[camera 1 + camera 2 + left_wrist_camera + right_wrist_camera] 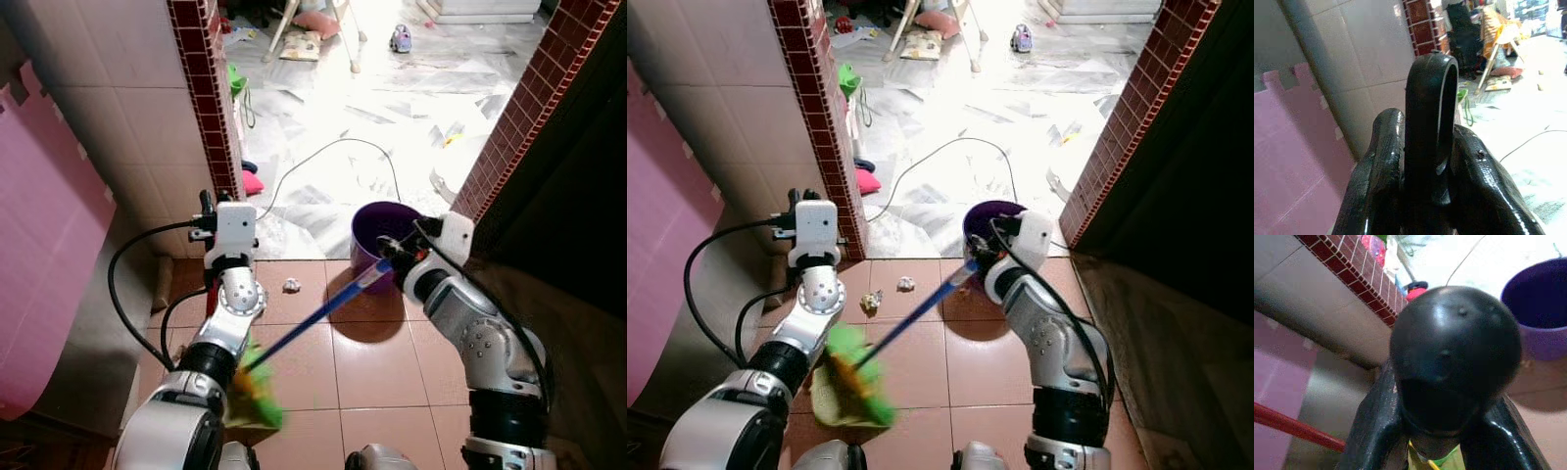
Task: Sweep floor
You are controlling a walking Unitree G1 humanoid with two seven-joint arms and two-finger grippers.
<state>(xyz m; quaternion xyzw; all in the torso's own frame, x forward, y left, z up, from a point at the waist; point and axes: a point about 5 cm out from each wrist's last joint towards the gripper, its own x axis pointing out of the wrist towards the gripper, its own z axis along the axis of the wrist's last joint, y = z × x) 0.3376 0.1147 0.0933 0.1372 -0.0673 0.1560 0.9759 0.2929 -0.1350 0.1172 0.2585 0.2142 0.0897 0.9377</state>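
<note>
On the terracotta-tiled floor [372, 372] in front of the robot, a broom with a blue stick handle [313, 318] runs diagonally from the right pincer [390, 257] down to its green-and-yellow bristle head [257, 397], which rests on the tiles beside the left forearm. The right pincer is closed around the upper end of the blue handle, just in front of a round purple plastic bucket [377, 220] that stands at the edge of the tiles. In the right wrist view the two black fingers [1371, 431] flank a rounded black knob [1454, 352], with a trace of yellow and green showing between them.

The left pincer [1432, 132] is raised near the white-tiled wall with a red brick-pattern edge [206, 98]. In the left wrist view its fingers grip a black looped handle [1430, 83], which stands upright between them. A pink foam mat [44, 245] leans against the wall on the robot's left.

A small crumpled piece of white paper [291, 286] lies on the tiles between the two arms, near the bucket and well apart from the bristle head. A second scrap [870, 300] lies just beside the left arm. Beyond the doorway, a thin cable [333, 157] curves over a bright marble floor [392, 108].
</note>
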